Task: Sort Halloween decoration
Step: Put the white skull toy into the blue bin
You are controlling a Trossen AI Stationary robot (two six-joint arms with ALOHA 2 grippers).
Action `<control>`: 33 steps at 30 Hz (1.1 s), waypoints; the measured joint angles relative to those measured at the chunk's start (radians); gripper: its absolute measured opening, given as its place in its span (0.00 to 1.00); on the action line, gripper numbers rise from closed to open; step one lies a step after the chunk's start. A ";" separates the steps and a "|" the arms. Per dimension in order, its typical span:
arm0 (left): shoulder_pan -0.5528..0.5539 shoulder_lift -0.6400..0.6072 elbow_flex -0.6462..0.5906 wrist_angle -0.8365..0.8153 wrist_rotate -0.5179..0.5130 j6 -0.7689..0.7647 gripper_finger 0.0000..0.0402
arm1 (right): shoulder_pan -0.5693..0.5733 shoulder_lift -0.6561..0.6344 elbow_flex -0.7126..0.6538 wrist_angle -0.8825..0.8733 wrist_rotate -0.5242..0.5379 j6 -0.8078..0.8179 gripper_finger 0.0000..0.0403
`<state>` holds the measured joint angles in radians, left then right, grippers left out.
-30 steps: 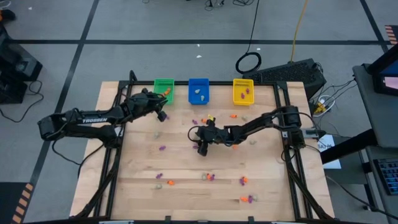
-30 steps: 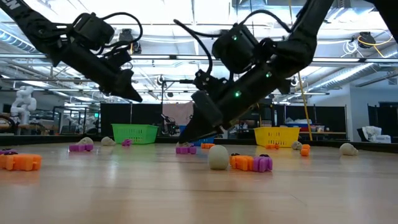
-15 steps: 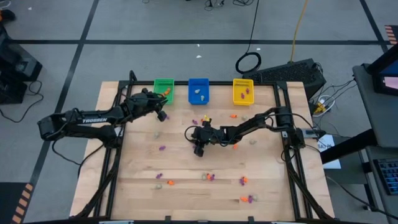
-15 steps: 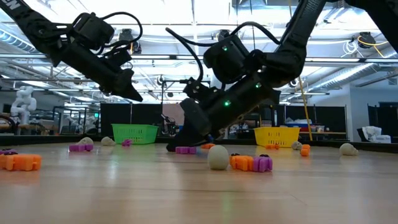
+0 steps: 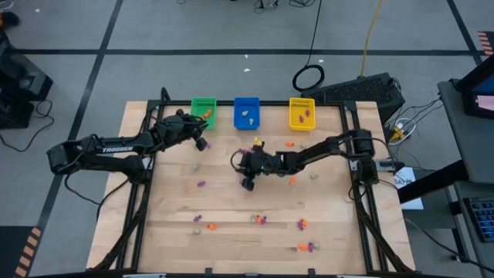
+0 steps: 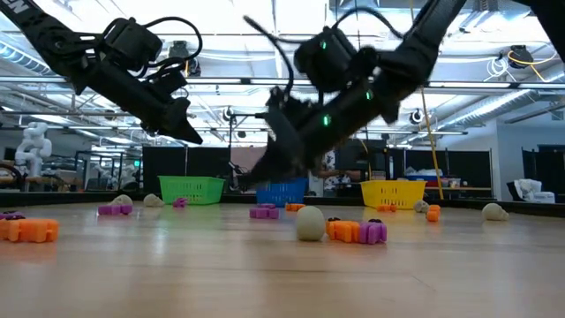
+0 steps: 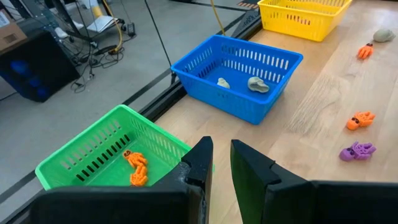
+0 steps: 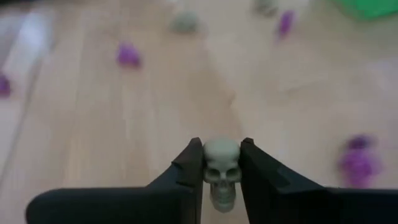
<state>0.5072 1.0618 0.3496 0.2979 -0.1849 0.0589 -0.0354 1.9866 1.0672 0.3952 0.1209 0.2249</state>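
A small pale skull sits pinched between the jaws of the right gripper, its crown up between the two dark fingers, held clear above the wood. That gripper hangs over the middle of the tabletop, a little in front of the blue bin, and seen from table height it is lifted off the surface.

The rest of the Halloween decoration lies scattered across the tabletop: a purple trinket and a pale round one just beneath the raised arm, an orange and purple pair beside them, more orange pieces far to one side, and a loose row of orange, purple and pale bits along the near part of the wood.

Some pieces are already in bins. The green bin holds two orange figures, the blue bin has two pale pieces, and the yellow bin has purple ones inside.

The left gripper hovers by the green bin at the back left of the tabletop, near the bin's rim. Its jaws stand close together with a narrow gap, and nothing shows between them.
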 joint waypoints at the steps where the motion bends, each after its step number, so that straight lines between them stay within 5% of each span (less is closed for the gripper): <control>1: 0.000 0.000 0.000 0.000 0.000 0.000 0.14 | -0.015 -0.021 0.005 -0.026 0.001 -0.001 0.14; 11: -0.005 0.000 0.000 0.003 0.009 -0.001 0.14 | -0.234 -0.108 0.203 -0.332 0.008 -0.141 0.14; 21: -0.006 0.000 0.000 0.007 0.018 -0.001 0.14 | -0.469 0.047 0.435 -0.501 -0.093 -0.234 0.14; 33: -0.006 0.000 0.000 0.006 0.048 0.007 0.14 | -0.542 0.167 0.529 -0.601 -0.177 -0.195 0.14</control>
<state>0.5014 1.0618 0.3496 0.3042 -0.1368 0.0658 -0.5770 2.1533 1.5962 -0.2059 -0.0562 0.0298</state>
